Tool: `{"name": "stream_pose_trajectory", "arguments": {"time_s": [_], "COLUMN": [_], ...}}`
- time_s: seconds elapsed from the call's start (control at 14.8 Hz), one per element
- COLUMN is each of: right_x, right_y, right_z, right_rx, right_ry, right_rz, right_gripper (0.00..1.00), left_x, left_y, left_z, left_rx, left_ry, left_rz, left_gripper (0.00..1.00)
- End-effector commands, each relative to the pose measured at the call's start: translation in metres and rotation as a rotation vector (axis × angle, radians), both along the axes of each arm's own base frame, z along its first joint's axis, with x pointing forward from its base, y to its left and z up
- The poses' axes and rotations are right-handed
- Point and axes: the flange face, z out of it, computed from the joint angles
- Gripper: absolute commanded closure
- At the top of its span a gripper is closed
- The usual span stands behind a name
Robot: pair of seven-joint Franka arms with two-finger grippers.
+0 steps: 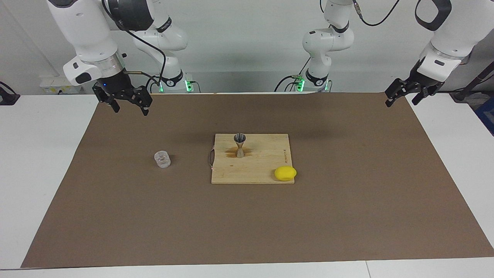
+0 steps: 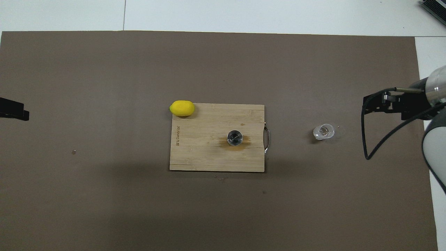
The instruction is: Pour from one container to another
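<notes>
The clear ribbed glass tumbler (image 1: 162,159) stands upright on the brown mat, toward the right arm's end of the table; it also shows in the overhead view (image 2: 323,131). The grey hourglass jigger (image 1: 239,144) stands upright on a wooden cutting board (image 1: 266,154), on a brown stain; it also shows in the overhead view (image 2: 234,137). My right gripper (image 1: 130,109) is open and empty, raised over the mat's edge at its own end, apart from the tumbler. My left gripper (image 1: 401,102) is open and empty, raised over the mat's edge at its own end, waiting.
A yellow lemon (image 1: 285,173) lies at the board's corner farther from the robots, toward the left arm's end. The board (image 2: 209,153) has a metal handle on the side facing the tumbler. The brown mat (image 1: 347,216) covers most of the white table.
</notes>
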Motion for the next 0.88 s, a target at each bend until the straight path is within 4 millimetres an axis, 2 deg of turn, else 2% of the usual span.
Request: {"name": "stream_pose_trajectory", "arguments": {"time_s": [0.0, 0.14, 0.81], "right_x": [-0.010, -0.011, -0.012], "right_y": [-0.004, -0.003, 0.000], "right_z": [-0.002, -0.002, -0.004], "right_rx": [-0.027, -0.027, -0.027], "right_ry": [0.006, 0.008, 0.015], "right_rz": [0.036, 0.038, 0.045], "right_gripper": [0.01, 0.01, 0.01], "left_x": [-0.005, -0.004, -0.005], "left_y": [-0.020, -0.032, -0.033], "left_z": [0.002, 0.001, -0.002], "left_rx": [0.018, 0.019, 0.018], "left_ry": [-0.024, -0.031, -0.027], "left_rz": [-0.012, 0.023, 0.025], "left_gripper": [0.00, 0.00, 0.00]}}
